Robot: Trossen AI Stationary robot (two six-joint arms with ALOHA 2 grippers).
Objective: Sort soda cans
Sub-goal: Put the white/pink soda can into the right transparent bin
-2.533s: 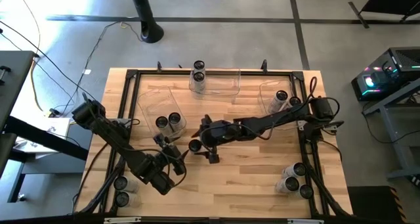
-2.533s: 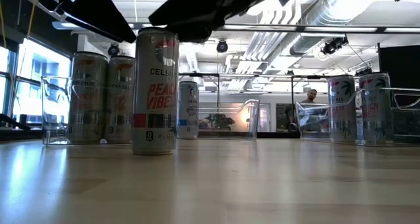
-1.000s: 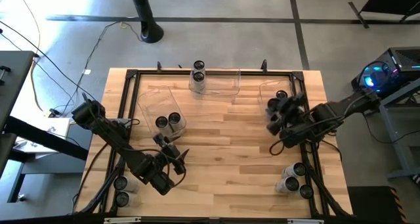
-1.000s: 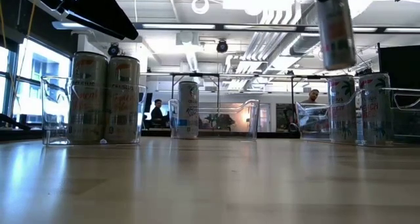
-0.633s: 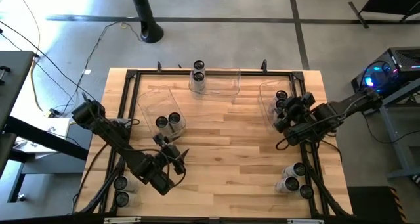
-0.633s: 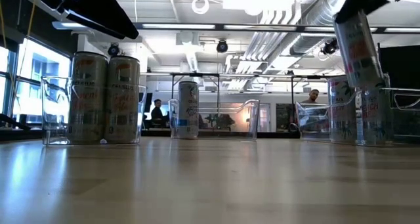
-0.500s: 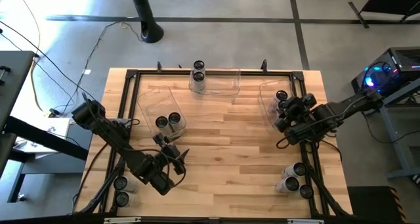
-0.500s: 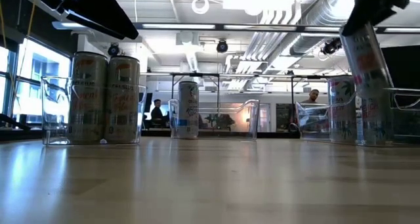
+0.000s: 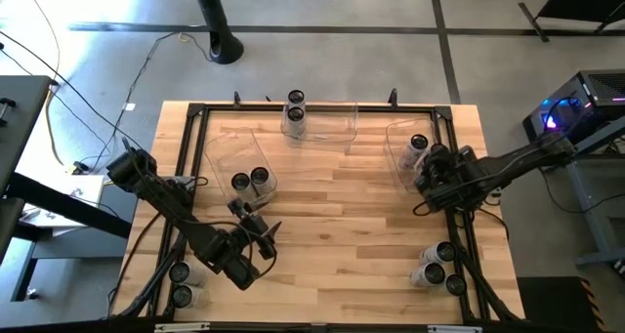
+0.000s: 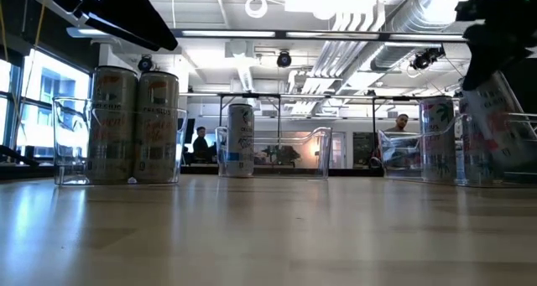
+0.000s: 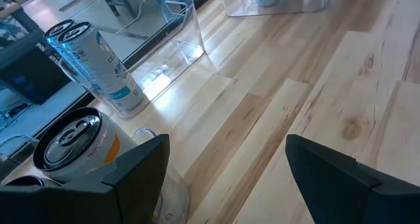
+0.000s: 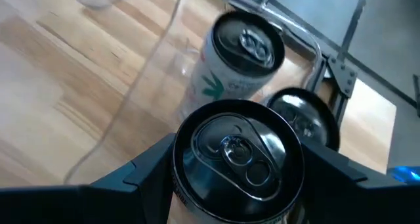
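Note:
My right gripper (image 9: 437, 172) is shut on a soda can (image 12: 236, 152) with a dark round top, inside the clear bin (image 9: 395, 138) at the far right. In the low view the can (image 10: 497, 131) leans behind the bin's wall. Two more cans (image 12: 246, 46) (image 12: 303, 122) stand in that bin. My left gripper (image 9: 259, 237) hangs open over bare wood at the near left, with nothing between its fingers (image 11: 134, 168). Two cans (image 9: 250, 180) stand in the left bin (image 9: 220, 147), and two (image 9: 295, 106) in the far bin. My right gripper pinches the can's upper wall (image 12: 184, 184), just under the rim, between its two fingers (image 12: 144, 171). The fingers slant down from above. The can is tilted with its lower end deep in the bin. Whether it rests on the bin's floor, I cannot tell.
Loose cans stand at the near left corner (image 9: 182, 284) and the near right corner (image 9: 441, 268). A black frame (image 9: 459, 226) runs along the table's edges. The wood in the table's middle (image 9: 342, 216) is bare.
My right gripper has gone toward the table's right edge and down with the can, tipping as it went. The can, high above the table a second ago, now leans down inside the far right bin.

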